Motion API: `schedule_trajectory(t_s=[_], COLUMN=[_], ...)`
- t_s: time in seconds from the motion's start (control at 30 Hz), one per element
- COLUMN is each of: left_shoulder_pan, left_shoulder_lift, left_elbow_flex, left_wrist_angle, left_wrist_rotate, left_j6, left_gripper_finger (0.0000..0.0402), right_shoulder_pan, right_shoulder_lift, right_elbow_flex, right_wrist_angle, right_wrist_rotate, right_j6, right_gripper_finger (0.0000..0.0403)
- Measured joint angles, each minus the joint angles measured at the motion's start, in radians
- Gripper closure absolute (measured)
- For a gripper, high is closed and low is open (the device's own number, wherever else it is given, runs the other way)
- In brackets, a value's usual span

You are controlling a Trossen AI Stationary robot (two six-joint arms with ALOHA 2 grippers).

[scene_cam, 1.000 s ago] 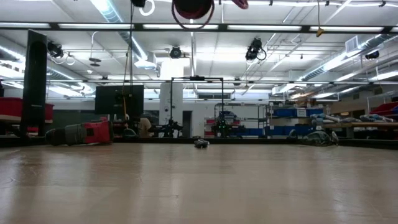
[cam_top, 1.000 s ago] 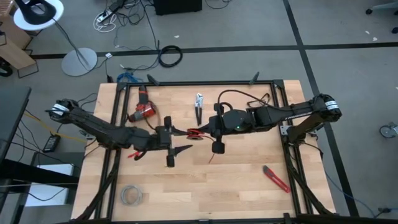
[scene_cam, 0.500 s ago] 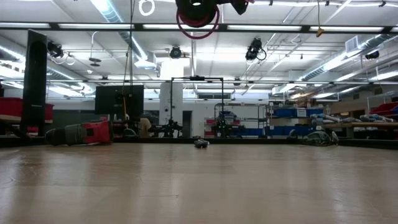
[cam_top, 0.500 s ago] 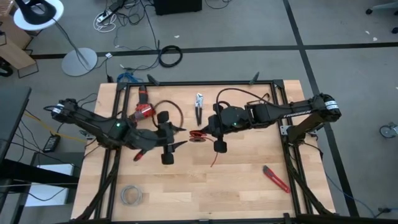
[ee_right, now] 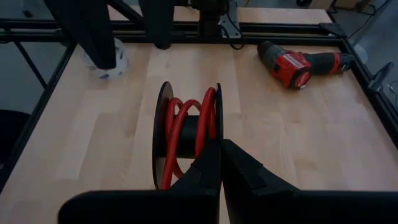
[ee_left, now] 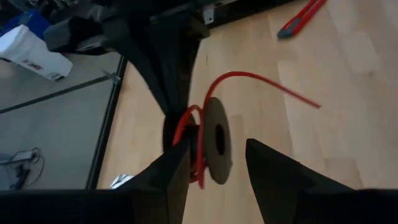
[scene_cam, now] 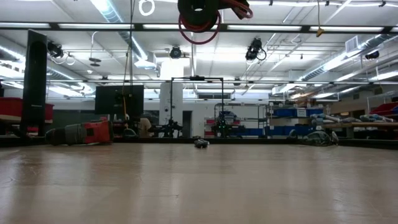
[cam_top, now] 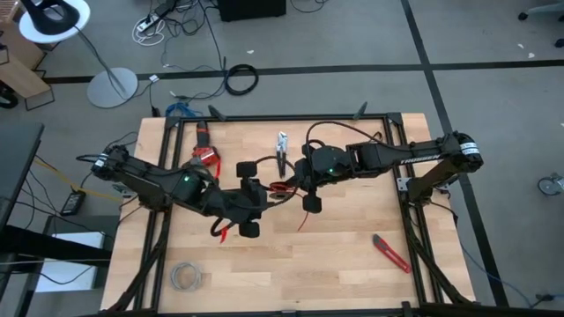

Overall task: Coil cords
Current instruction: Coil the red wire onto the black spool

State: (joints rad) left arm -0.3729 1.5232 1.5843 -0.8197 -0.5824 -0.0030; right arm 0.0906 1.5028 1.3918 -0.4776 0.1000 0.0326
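Observation:
A black spool (ee_right: 186, 134) with the red cord (ee_right: 176, 127) wound on it hangs high over the middle of the table (cam_top: 344, 264), with my right gripper (ee_right: 221, 146) shut on it. The cord's free end (ee_left: 273, 86) curves out and away from the spool (ee_left: 214, 140). My left gripper (ee_left: 216, 146) is open, a finger on either side of the spool's near rim; I cannot tell whether it touches spool or cord. In the low view the spool (scene_cam: 198, 9) shows at the top, a red loop (scene_cam: 199, 34) below it. My right gripper pinches the rim of one of the spool's discs (ee_right: 217, 127) between its two shut fingers. The fingers come slanting down from the table's right side. The spool is lifted clear of the table, its discs upright and its axis level.
A red drill (cam_top: 204, 157) and pliers (cam_top: 282, 150) lie at the far side of the table. A red-handled cutter (cam_top: 390, 253) lies near the right front, a pale grey wire coil (cam_top: 185, 276) at the left front. Black frame rails (cam_top: 264, 117) edge the table.
My left gripper has turned, staying almost in place beside the spool. My right gripper has kept the spool in its hold almost in place. In the low view the spool shows a little lower, and the red loop under it hangs lower.

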Motion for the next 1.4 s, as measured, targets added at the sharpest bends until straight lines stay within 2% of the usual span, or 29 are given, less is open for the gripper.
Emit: schedule_trajectory(t_s=[0.33,0.97,1.13,1.4], left_shoulder_pan=[0.045,0.06,0.066,0.073], left_shoulder_lift=[0.121,0.14,0.14,0.14], left_elbow_flex=[0.125,0.164,0.164,0.164], left_wrist_angle=[-0.154,-0.141,-0.142,-0.138], left_wrist_rotate=[0.037,0.08,0.079,0.079], left_j6=[0.025,0.057,0.051,0.047], left_gripper_finger=[0.0243,0.0246,0.0273,0.0341], right_shoulder_pan=[0.0,0.001,0.001,0.001], right_shoulder_lift=[0.0,0.0,0.0,0.0], right_elbow_flex=[0.0,0.0,0.0,0.0], right_wrist_angle=[0.002,0.005,0.021,0.028], right_wrist_rotate=[0.001,0.001,0.001,0.001], right_j6=[0.001,0.002,0.001,0.001], right_gripper_finger=[0.0403,0.0403,0.0403,0.0403])
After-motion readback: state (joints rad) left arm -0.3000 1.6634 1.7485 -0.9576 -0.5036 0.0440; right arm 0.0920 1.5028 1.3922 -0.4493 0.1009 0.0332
